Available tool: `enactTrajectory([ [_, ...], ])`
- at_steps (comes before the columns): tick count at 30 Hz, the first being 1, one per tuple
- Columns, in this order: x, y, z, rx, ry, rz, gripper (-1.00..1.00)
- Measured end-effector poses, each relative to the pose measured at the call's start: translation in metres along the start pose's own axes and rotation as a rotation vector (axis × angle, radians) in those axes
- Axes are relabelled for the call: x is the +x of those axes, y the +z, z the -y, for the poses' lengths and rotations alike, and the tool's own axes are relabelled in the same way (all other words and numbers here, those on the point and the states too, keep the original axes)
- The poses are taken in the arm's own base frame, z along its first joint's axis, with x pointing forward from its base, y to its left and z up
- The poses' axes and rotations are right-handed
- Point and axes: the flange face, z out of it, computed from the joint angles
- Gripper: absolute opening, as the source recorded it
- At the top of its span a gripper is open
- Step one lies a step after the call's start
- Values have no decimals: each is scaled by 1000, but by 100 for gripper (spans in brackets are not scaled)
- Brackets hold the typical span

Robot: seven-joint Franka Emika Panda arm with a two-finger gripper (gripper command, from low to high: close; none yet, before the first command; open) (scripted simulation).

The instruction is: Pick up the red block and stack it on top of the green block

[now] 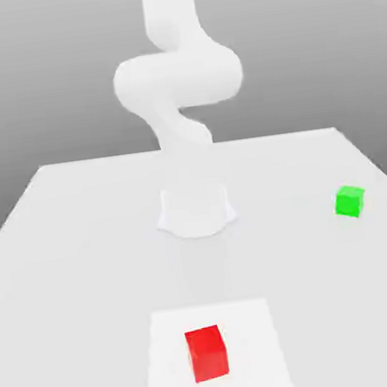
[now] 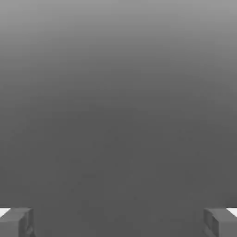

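The table (image 1: pixel 87 271) is carrying everything, so both blocks are sitting flat and steady. The arm (image 1: pixel 178 79) is standing on it, about midway between the side edges. Its foot is resting on the table, likely to stop it tipping when it is reaching out. The arm is rising well above both blocks, so it is probably keeping out of their way. A white mat (image 1: pixel 172 363) is lying in front of the arm, maybe marking where a block is meant to start.

The claw (image 2: pixel 118 222) is standing wide open and is holding nothing. That seems right, because it is needing room to go around a block.

The red block (image 1: pixel 208 354) is sitting near the middle of the mat, a little turned from the mat's edges. The claw will probably be needing to turn to match its flat sides. The green block (image 1: pixel 349 201) is sitting well apart from it, near the table's edge on the exterior view's right. It is standing flat and a bit turned too, and its bare top is making a good seat for the red one. No stack is standing yet, so the job is probably just starting.
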Motion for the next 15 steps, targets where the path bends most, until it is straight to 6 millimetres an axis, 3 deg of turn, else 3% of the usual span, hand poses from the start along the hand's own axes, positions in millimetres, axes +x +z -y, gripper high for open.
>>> enactTrajectory([
  [7, -27, 153, -34, -146, -52, 179, 0],
  [15, -96, 291, -106, -311, -111, 375, 0],
])
